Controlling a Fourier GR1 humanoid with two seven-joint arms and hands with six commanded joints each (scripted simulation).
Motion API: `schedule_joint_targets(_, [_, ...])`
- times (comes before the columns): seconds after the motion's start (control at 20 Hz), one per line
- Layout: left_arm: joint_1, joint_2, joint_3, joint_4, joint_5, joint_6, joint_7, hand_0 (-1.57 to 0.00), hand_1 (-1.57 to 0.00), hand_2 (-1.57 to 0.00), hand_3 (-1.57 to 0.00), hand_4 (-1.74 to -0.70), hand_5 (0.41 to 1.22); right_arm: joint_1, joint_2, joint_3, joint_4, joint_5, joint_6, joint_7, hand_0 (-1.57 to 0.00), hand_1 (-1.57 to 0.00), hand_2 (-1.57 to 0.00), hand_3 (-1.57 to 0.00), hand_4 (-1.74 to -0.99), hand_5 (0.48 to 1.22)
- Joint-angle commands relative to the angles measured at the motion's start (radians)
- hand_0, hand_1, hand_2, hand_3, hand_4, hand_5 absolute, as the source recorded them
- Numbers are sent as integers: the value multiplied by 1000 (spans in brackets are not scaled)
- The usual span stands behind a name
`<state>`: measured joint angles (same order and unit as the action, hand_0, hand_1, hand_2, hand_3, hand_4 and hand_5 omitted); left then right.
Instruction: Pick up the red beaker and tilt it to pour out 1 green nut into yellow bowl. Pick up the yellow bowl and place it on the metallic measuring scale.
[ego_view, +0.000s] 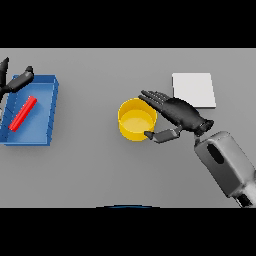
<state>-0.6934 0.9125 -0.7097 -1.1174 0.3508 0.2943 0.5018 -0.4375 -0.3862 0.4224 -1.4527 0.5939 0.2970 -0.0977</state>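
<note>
Round yellow bowl (136, 121) beside right hand (177, 112)

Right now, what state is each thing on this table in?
yellow bowl: upright, on the table; no nut visible inside.
red beaker: lying flat in the blue tray.
white scale: bare.
right hand: open, fingers by the bowl's rim.
left hand: over the tray's corner.

The left hand (15, 81) is cut off by the picture's left edge.
</note>
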Motion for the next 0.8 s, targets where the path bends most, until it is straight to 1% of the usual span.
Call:
schedule_joint_targets(0.0, [0, -2, 3, 7, 4, -7, -8, 0, 0, 0, 1, -754, 714, -22, -13, 20, 8, 15, 18, -27, 0, 1, 1, 1, -1234, 620])
schedule_joint_targets(0.05, [3, 1, 5, 4, 6, -3, -12, 0, 0, 0, 1, -755, 716, -31, -16, 42, 13, 27, 36, -39, 0, 1, 1, 1, -1231, 625])
schedule_joint_targets(0.1, [3, 1, 6, 3, 8, -3, -9, 0, 0, 1, 1, -755, 717, -54, -12, 68, 27, 43, 61, -33, 1, 1, 1, 1, -1226, 632])
schedule_joint_targets(0.15, [4, 3, 12, 8, 13, -7, -14, 1, 1, 1, 1, -758, 717, -62, -18, 81, 17, 53, 76, -30, 1, 1, 1, 1, -1218, 636])
schedule_joint_targets(0.3, [2, -5, 25, 13, 27, -4, -30, 1, 1, 1, 1, -773, 721, -107, -12, 119, 54, 83, 106, -30, 1, 1, 1, 1, -1212, 645])
schedule_joint_targets(0.35, [5, -12, 25, 14, 30, -4, -38, 1, 1, 1, 1, -780, 721, -125, -14, 124, 78, 87, 113, -38, 1, 1, 1, 1, -1214, 648])
schedule_joint_targets(0.45, [-1, -4, 26, 13, 31, -11, -32, 1, 1, 1, 1, -784, 725, -130, -12, 150, 114, 105, 107, -81, 1, 1, 1, 1, -1220, 651])
schedule_joint_targets(0.5, [2, -6, 27, 10, 33, -9, -32, 1, 1, 1, 1, -786, 728, -137, -10, 158, 127, 109, 109, -94, 1, 1, 1, 1, -1224, 653])
schedule_joint_targets(0.55, [9, -5, 29, 11, 35, -9, -41, 1, 1, 1, 1, -791, 729, -145, -4, 164, 146, 113, 109, -97, 1, 1, 1, 1, -1228, 656])
schedule_joint_targets(0.6, [14, -9, 28, 7, 35, -1, -45, 1, 1, 1, 1, -795, 728, -147, -10, 171, 144, 117, 119, -103, 1, 1, 1, 1, -1234, 660])
schedule_joint_targets(0.65, [13, -6, 27, 5, 33, 1, -36, 1, 1, 1, 1, -798, 727, -153, -6, 179, 167, 127, 114, -103, 1, 1, 1, 1, -1242, 664])
schedule_joint_targets(0.75, [20, -2, 35, 6, 42, -3, -52, 1, 1, 1, 1, -798, 725, -166, 4, 198, 188, 143, 116, -103, 1, 1, 1, 1, -1256, 673])
